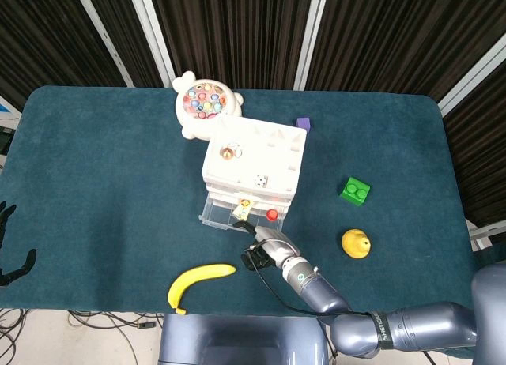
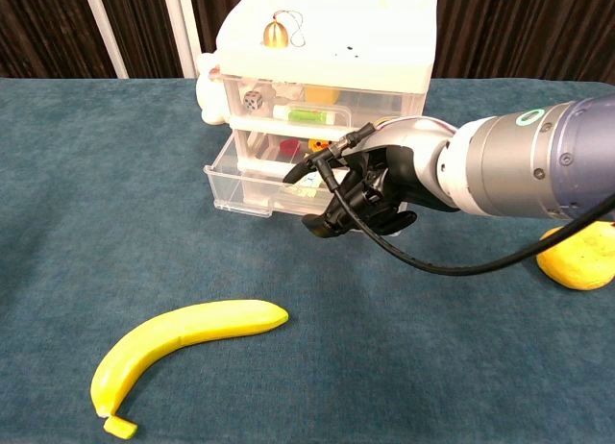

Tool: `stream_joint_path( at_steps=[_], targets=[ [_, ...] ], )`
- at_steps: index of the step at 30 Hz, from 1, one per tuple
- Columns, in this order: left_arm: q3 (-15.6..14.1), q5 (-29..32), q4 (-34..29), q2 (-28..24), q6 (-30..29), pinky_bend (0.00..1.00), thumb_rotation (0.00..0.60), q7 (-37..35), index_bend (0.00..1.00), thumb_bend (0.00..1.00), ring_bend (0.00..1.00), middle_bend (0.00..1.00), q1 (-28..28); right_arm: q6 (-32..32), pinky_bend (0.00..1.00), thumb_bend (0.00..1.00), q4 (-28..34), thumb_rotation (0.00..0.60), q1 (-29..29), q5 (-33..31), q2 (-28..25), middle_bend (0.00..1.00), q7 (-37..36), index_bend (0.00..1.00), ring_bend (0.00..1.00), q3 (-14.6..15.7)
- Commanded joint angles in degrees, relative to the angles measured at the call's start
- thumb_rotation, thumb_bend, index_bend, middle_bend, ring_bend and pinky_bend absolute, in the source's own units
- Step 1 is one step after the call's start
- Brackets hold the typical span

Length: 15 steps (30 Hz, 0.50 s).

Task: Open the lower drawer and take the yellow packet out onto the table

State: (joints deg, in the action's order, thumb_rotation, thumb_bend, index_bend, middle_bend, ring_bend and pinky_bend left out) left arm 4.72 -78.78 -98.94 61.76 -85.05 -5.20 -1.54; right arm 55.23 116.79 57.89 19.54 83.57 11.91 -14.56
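A white two-drawer unit (image 1: 253,163) (image 2: 327,50) stands mid-table. Its clear lower drawer (image 1: 217,217) (image 2: 240,180) is pulled partly out toward the table's front edge. My right hand (image 1: 261,250) (image 2: 360,189) grips the drawer's front at its right part, fingers curled over the rim. Inside the drawer lies a pale yellow packet (image 1: 242,209) (image 2: 309,180), largely hidden by my fingers in the chest view, with a red item (image 1: 272,214) beside it. My left hand (image 1: 9,246) shows only at the far left edge of the head view, fingers apart, holding nothing.
A banana (image 1: 199,280) (image 2: 187,343) lies in front of the drawer, to its left. A yellow pear-like fruit (image 1: 356,243) (image 2: 577,257) and a green brick (image 1: 355,190) sit to the right. A fishing toy (image 1: 207,104) and a purple block (image 1: 302,122) are behind the unit.
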Motion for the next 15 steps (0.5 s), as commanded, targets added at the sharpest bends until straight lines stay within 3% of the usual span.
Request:
stream_joint_path(
  at_steps=[1,15],
  targets=[
    [0.0,0.0,0.0,0.0,0.1,0.00,0.600,0.0,0.04,0.36,0.00,0.00,0.0,0.2,1.00,0.54,0.1,0.600,0.2,-0.3,0.2,0.91,0.2,0.16,0.98,0.1],
    [0.0,0.2,-0.1,0.0,0.1,0.00,0.600,0.1,0.05,0.36,0.00,0.00,0.0,0.5,1.00,0.54,0.1,0.600,0.7,-1.1,0.5,0.91,0.6,0.16,0.98,0.3]
  ],
)
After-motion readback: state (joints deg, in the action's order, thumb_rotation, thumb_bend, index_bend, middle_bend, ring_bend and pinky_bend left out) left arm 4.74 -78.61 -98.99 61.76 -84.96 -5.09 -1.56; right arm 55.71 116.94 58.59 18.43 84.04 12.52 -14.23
